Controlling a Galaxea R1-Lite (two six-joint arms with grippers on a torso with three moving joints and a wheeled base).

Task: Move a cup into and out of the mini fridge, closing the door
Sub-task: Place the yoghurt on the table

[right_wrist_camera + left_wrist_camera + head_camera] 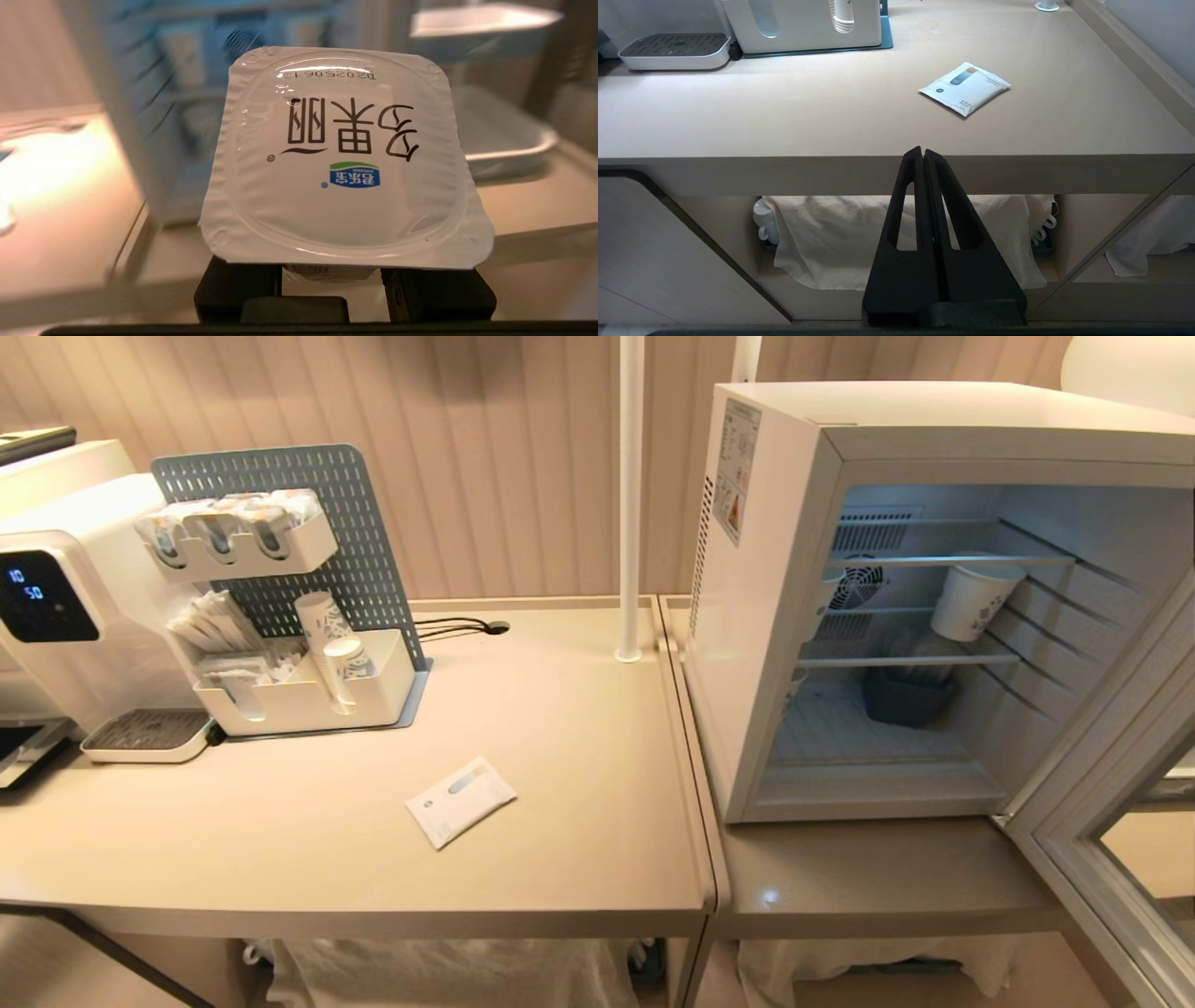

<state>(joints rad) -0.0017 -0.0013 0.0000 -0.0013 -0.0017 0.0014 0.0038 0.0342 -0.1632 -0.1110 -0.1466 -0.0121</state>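
Observation:
The cup [343, 154], a small white pot with a flat foil lid printed in dark characters, fills the right wrist view. My right gripper [331, 275] is shut on its body just under the lid, one black finger on each side. Behind it the mini fridge [163, 116] shows blurred. In the head view the mini fridge [775, 569] stands on the right-hand table with its door [1102, 821] swung wide open to the right; neither arm appears there. My left gripper [923, 154] is shut and empty, parked low before the table's front edge.
Inside the fridge a white paper cup [971, 597] sits on a wire shelf and a dark blue container [906, 695] on the floor. On the left table lie a white sachet [460, 800], an organizer with cups [299, 691], a water dispenser [56, 597] and a white pole [630, 495].

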